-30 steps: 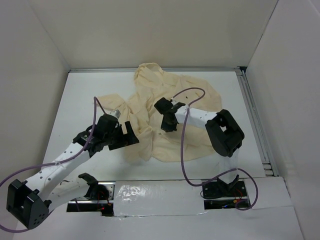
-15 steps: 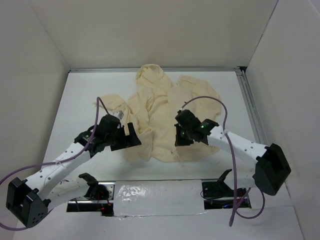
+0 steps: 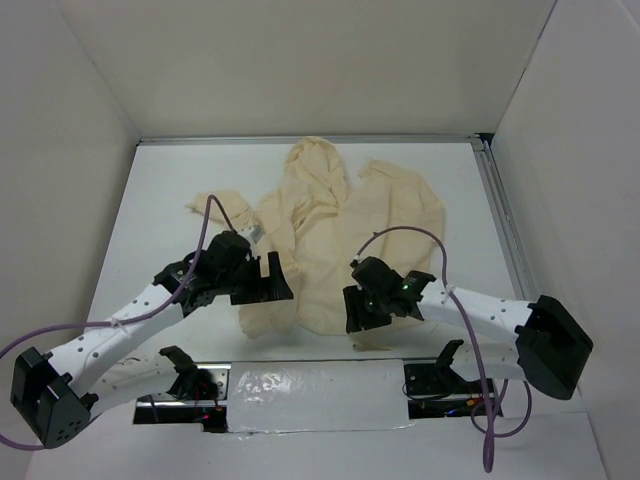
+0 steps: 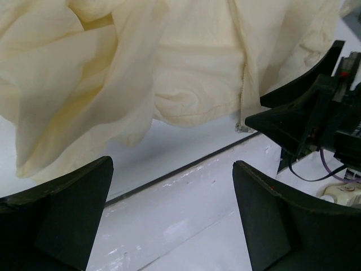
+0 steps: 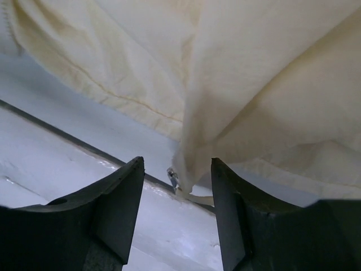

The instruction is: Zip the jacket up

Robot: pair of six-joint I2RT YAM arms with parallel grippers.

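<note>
The cream jacket [image 3: 330,225] lies wrinkled across the middle of the table, hood toward the back wall and hem near the front edge. My right gripper [image 3: 358,312] is at the hem's near right corner. In the right wrist view it [image 5: 177,169] is open, and the jacket's [image 5: 254,84] bottom corner with a small metal zipper pull [image 5: 174,178] hangs loose between the fingers. My left gripper [image 3: 277,287] stands wide open at the hem's left part. Its wrist view shows nothing between its fingers [image 4: 62,214], with the jacket [image 4: 169,62] and zipper end [image 4: 242,127] just beyond.
A dark seam [image 4: 186,169] runs along the table's near edge below the hem. White walls close in the table on three sides, and a metal rail [image 3: 505,235] runs along the right. Purple cables [image 3: 400,235] loop over both arms.
My right gripper dragged the jacket's front toward the near edge, then opened and let the fabric go. My left arm shifted slightly nearer and rightward, staying open.
</note>
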